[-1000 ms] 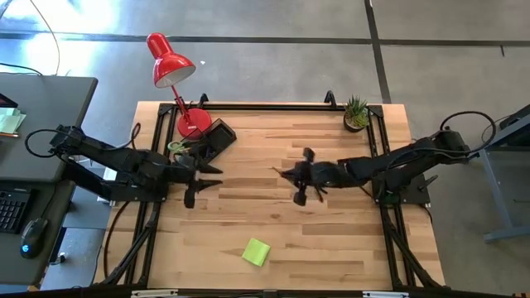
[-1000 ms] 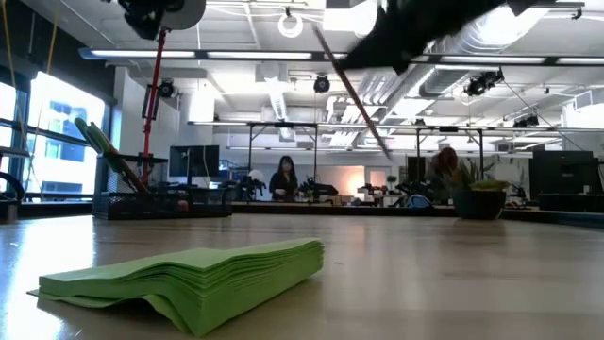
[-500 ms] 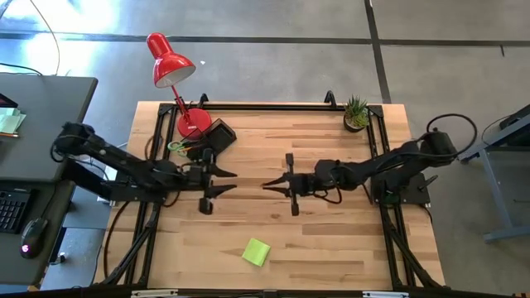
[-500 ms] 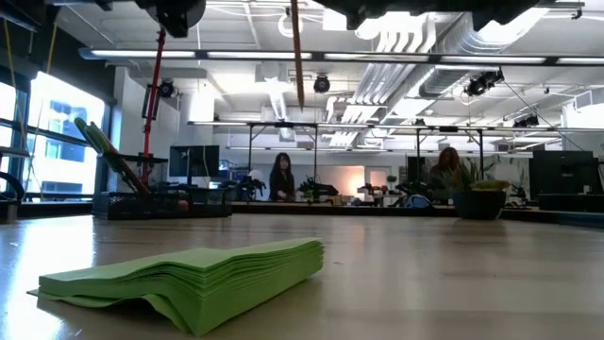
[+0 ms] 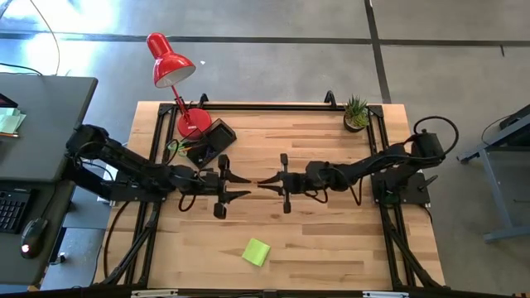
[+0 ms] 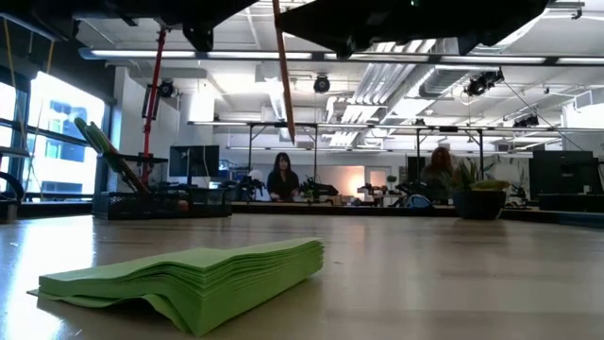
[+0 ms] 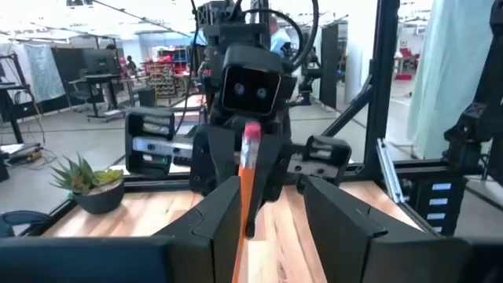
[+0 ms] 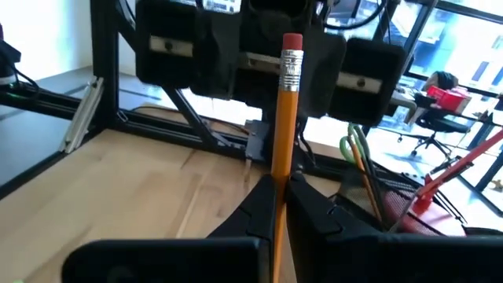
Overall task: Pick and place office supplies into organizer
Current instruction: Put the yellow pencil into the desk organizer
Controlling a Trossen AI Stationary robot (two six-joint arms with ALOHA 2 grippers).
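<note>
Over the middle of the table point(image 5: 331, 240), the two arms meet nose to nose for a handover. The right gripper point(image 5: 269, 181) is clenched on an orange pencil point(image 8: 284, 118), which stands up from between its fingers with the eraser end pointing up. The left gripper point(image 5: 238, 185) is spread open, its fingers point(image 7: 212, 220) on either side of that pencil but, as far as the left wrist view shows, not yet touching it.

The organizer point(image 5: 211, 141) sits at the far left of the table beside the base of the red lamp point(image 5: 170, 66), with green-handled scissors point(image 5: 176, 146) already standing in it. The green sticky-note pad point(image 5: 256, 252) lies alone near the front edge, well apart from both arms. A small potted plant point(image 5: 356, 112) stands at the far right corner.

The main risk appears to be the exchange itself. If the right gripper lets go before the left has closed firmly, the pencil would likely drop to the table and roll. If the left closes off-centre, the pencil could tilt in its grasp and then catch on the organizer's wall or on the scissors when lowered in.
</note>
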